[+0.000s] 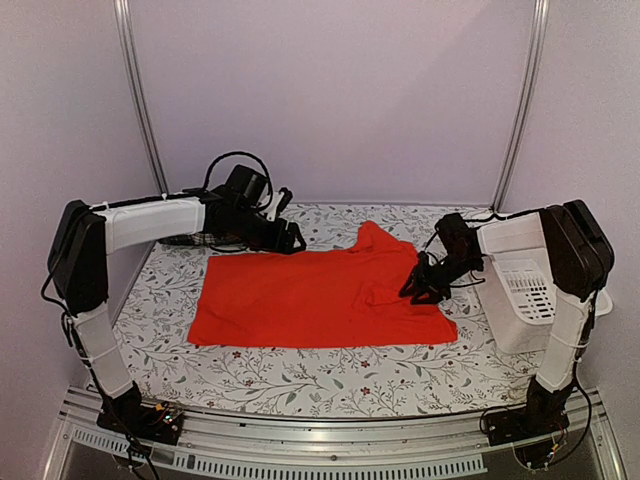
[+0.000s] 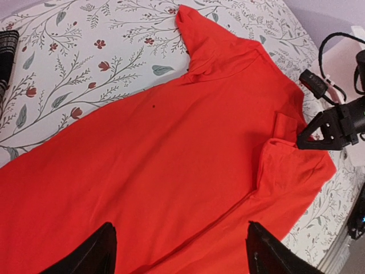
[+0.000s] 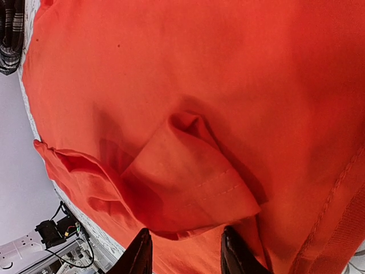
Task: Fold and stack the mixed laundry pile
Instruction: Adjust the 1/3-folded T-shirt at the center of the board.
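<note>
Red shirt lies spread flat on the bench, with the sleeve nearest the basket turned inward. The right pincer stands parted astride that sleeve's hem, clasping nothing visible. The left pincer hovers released over the shirt's other end. Best to lay the sleeve square and smooth before folding the body. Counted: one red shirt, one plaid garment, one basket, two pincers.

You are seeing the red shirt lying spread flat just beside the white basket, the sleeve at the basket end folding back onto the body. The plaid garment is lying past the shirt's far end from the basket, and only its edge is showing.
</note>
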